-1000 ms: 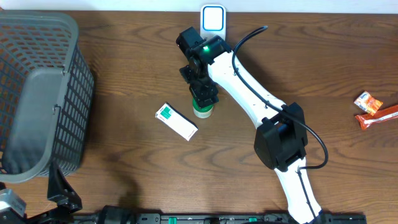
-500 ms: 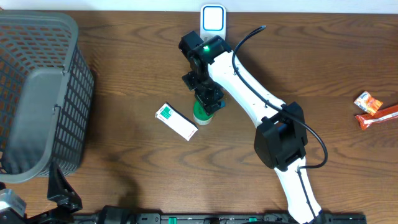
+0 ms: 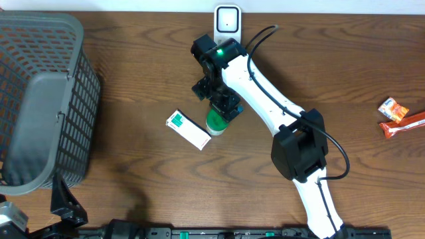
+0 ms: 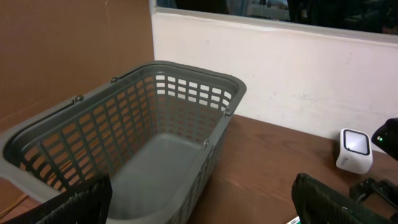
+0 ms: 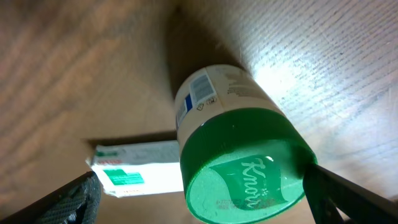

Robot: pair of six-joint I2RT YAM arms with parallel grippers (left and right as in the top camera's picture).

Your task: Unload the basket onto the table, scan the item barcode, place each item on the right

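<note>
While the green-lidded jar (image 5: 239, 168) stands closed beside the white box (image 3: 188, 129), right gripper (image 5: 202, 190) straddles its lid, jaws spread wide; left gripper (image 4: 202, 199), also wide, faces the grey basket (image 4: 193, 78).

"Knorr" on the green lid (image 5: 245, 169)

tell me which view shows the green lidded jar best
Right wrist view: the green lidded jar fills the frame, lid lettering and label print visible. Overhead shows only part of its green lid beside the white box. Left wrist view shows nothing clear of it.
</note>
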